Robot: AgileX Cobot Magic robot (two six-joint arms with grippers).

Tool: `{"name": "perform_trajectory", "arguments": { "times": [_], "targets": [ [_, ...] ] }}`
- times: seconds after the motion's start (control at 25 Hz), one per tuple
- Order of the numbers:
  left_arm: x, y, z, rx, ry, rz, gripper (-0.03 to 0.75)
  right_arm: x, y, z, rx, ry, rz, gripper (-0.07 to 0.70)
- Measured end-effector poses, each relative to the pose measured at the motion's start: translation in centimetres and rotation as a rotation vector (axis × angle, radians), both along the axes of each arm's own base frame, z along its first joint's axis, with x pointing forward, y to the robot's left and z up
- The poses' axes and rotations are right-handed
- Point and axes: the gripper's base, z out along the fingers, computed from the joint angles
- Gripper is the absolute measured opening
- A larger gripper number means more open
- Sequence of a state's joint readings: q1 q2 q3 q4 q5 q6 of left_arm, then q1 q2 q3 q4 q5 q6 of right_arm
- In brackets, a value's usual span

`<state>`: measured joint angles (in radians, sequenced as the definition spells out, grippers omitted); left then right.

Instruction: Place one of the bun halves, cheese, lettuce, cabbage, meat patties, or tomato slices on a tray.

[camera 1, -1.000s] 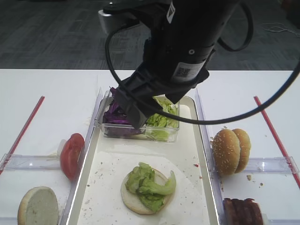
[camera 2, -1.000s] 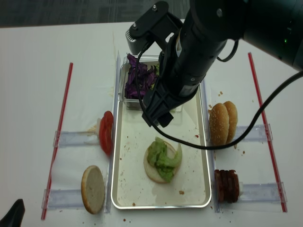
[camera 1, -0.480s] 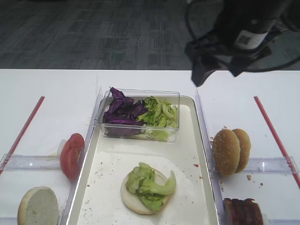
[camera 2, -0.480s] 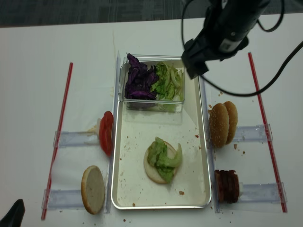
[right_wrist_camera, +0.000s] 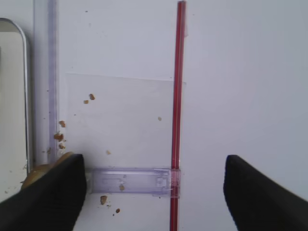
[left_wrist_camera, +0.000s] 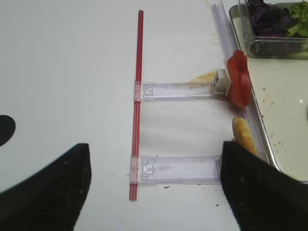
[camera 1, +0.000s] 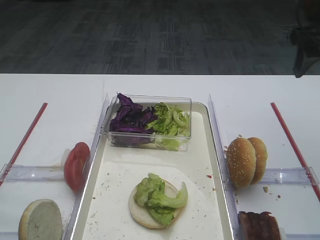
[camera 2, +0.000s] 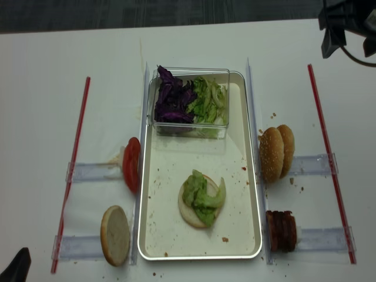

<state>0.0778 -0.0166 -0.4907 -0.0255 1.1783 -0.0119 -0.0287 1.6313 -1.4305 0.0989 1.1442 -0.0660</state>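
Observation:
On the tray (camera 1: 207, 160) (camera 2: 238, 176) lies a pale bun half (camera 1: 141, 211) topped with lettuce (camera 1: 159, 196) (camera 2: 202, 195). Tomato slices (camera 1: 76, 165) (left_wrist_camera: 239, 81) stand left of the tray, and a cut-face bun half (camera 2: 115, 235) lies nearer. Seeded bun halves (camera 1: 246, 161) and meat patties (camera 2: 282, 230) are on the right. My right gripper (right_wrist_camera: 154, 192) is open and empty, high over the table's right side beyond the buns. My left gripper (left_wrist_camera: 154, 187) is open and empty short of the left holders.
At the tray's far end a clear tub (camera 1: 148, 142) holds purple cabbage (camera 1: 130, 120) and more lettuce (camera 1: 172, 120). Red strips (camera 2: 73, 170) (right_wrist_camera: 177, 110) run along both sides. Clear holders (left_wrist_camera: 173, 168) (right_wrist_camera: 130, 180) lie across the table. The right arm (camera 2: 349, 20) hangs at the far right corner.
The right arm has swung from above the tub and away to the far right. The tub and tray are now uncovered. The food has not moved.

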Motion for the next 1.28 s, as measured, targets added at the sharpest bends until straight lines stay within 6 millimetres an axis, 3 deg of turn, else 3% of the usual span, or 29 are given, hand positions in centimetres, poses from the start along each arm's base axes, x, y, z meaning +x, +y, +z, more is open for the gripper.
{"name": "perform_trajectory", "arguments": {
  "times": [0.12, 0.84, 1.0, 1.28],
  "targets": [
    [0.0, 0.0, 0.0, 0.0, 0.0, 0.0, 0.546, 0.0, -0.9, 0.0, -0.003, 0.003, -0.025, 0.614],
    [0.0, 0.0, 0.0, 0.0, 0.0, 0.0, 0.546, -0.9, -0.5, 0.0, 0.035, 0.063, 0.001, 0.613],
    [0.0, 0.0, 0.0, 0.0, 0.0, 0.0, 0.546, -3.0, -0.4, 0.1, 0.035, 0.069, 0.002, 0.613],
    [0.0, 0.0, 0.0, 0.0, 0.0, 0.0, 0.546, -9.7, -0.1, -3.7, 0.032, 0.141, -0.001, 0.613]
  ]
}}
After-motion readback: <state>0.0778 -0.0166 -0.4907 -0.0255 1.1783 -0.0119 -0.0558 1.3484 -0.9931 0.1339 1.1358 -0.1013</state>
